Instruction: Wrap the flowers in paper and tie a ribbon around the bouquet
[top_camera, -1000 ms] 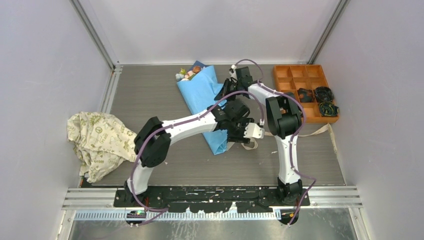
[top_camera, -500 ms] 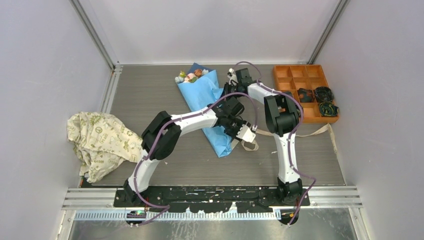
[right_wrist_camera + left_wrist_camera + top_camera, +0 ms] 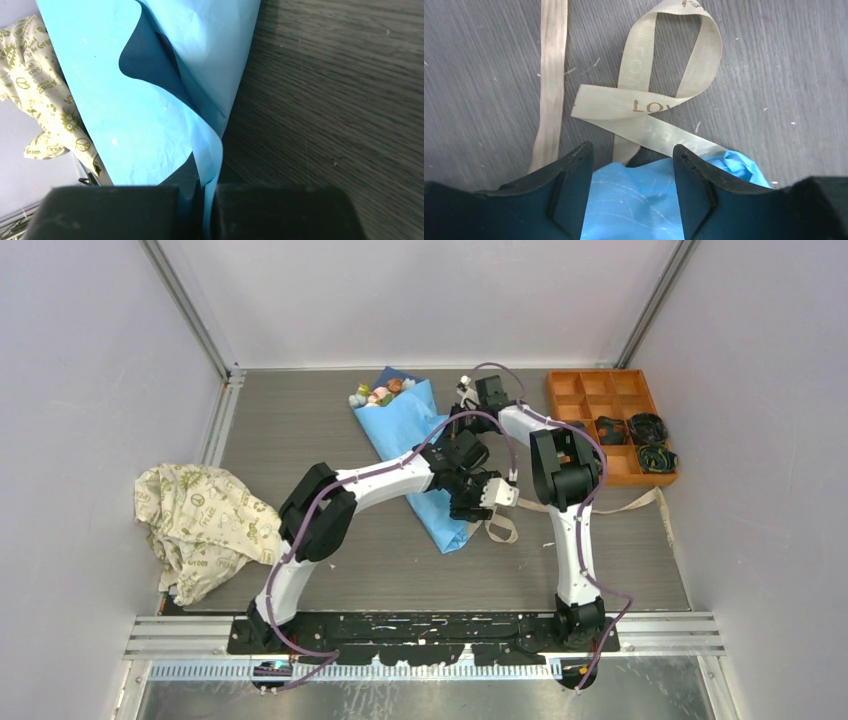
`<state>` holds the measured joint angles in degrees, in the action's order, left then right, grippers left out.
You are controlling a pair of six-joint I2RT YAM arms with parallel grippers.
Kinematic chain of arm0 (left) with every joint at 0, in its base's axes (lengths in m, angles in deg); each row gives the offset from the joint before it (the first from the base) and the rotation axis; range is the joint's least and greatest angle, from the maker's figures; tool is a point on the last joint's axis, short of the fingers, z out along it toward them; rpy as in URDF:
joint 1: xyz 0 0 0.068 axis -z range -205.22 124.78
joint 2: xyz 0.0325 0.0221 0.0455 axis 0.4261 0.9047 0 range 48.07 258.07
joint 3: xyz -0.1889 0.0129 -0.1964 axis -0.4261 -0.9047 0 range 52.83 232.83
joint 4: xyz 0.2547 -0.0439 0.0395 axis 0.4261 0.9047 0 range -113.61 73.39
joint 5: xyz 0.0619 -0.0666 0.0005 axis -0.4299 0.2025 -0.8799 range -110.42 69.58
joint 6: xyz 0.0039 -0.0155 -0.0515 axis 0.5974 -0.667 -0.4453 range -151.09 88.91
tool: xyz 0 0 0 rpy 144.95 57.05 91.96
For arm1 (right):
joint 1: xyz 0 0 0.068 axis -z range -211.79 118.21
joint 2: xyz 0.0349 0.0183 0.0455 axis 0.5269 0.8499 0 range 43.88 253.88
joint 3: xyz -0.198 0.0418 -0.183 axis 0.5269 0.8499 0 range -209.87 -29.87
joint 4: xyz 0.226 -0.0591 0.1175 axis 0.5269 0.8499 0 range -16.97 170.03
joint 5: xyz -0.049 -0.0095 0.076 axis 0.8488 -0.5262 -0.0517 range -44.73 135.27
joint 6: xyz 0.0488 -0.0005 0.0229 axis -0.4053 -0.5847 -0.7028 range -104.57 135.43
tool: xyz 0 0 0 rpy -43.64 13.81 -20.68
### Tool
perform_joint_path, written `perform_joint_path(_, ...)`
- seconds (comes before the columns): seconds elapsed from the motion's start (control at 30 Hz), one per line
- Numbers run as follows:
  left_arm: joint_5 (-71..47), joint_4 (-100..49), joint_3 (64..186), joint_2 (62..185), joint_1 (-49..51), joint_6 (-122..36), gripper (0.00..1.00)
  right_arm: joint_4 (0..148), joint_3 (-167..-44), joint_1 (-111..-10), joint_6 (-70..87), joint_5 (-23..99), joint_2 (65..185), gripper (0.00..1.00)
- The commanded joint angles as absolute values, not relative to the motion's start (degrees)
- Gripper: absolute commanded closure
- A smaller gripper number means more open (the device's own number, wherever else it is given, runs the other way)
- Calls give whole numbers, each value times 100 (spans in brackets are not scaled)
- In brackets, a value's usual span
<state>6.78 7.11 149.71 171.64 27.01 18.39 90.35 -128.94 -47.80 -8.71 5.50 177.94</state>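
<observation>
Shifted slightly: left gripper (image 3: 631,152), now over the bouquet's (image 3: 400,430) narrow tip, jaws apart astride it, gripping nothing. Right gripper (image 3: 205,200): clamped on the paper (image 3: 150,125) edge beside the bouquet's wide end. Ribbon (image 3: 644,107): looped just beyond the tip. Grey wood-grain table (image 3: 300,430); pale walls (image 3: 420,300).

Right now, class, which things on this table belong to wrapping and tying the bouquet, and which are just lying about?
For the job: light blue paper, flowers, beige ribbon.
Lying about: cream printed cloth, orange compartment tray, dark coils in that tray.
</observation>
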Motion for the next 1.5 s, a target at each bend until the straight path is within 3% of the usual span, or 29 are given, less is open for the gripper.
perform_joint_path(0.0, 455, 1101, 15708, 17137, 2743, 76, 40, 9021, -12878, -4783, -811, 648, 17597, 99)
perform_joint_path(0.07, 591, 1331, 15873, 17139, 2717, -1102, 41, 8921, -12734, -4793, -823, 729, 17502, 99)
perform_joint_path(0.13, 723, 739, 15215, 16795, 2768, -2164, 40, 8800, -12588, -4790, -855, 819, 17436, 99)
perform_joint_path(0.27, -480, -105, 14685, 16529, 2942, -3704, 34, 8690, -12452, -4796, -865, 959, 17360, 99)
perform_joint_path(0.5, -1412, -86, 15140, 17170, 3059, -4357, 29, 8522, -12343, -4792, -754, 953, 17315, 99)
perform_joint_path(0.77, -1668, -239, 15291, 17504, 3122, -4322, 29, 8577, -12458, -4797, -684, 926, 17413, 99)
perform_joint_path(0.87, -1757, -167, 15382, 17651, 3126, -4361, 37, 8623, -12488, -4795, -647, 907, 17405, 99)
perform_joint_path(1.07, -1195, -212, 15263, 17503, 3137, -4329, 96, 8635, -12497, -4791, -637, 900, 17399, 99)
perform_joint_path(1.1, -1147, -172, 15286, 17477, 3154, -4299, 99, 8636, -12502, -4797, -640, 904, 17404, 99)
perform_joint_path(1.3, -934, 203, 15358, 17098, 3251, -3896, 100, 8585, -12480, -4796, -678, 873, 17404, 99)
perform_joint_path(1.47, -44, 1478, 15411, 16494, 3350, -3317, 100, 8688, -12597, -4794, -772, 1021, 17450, 99)
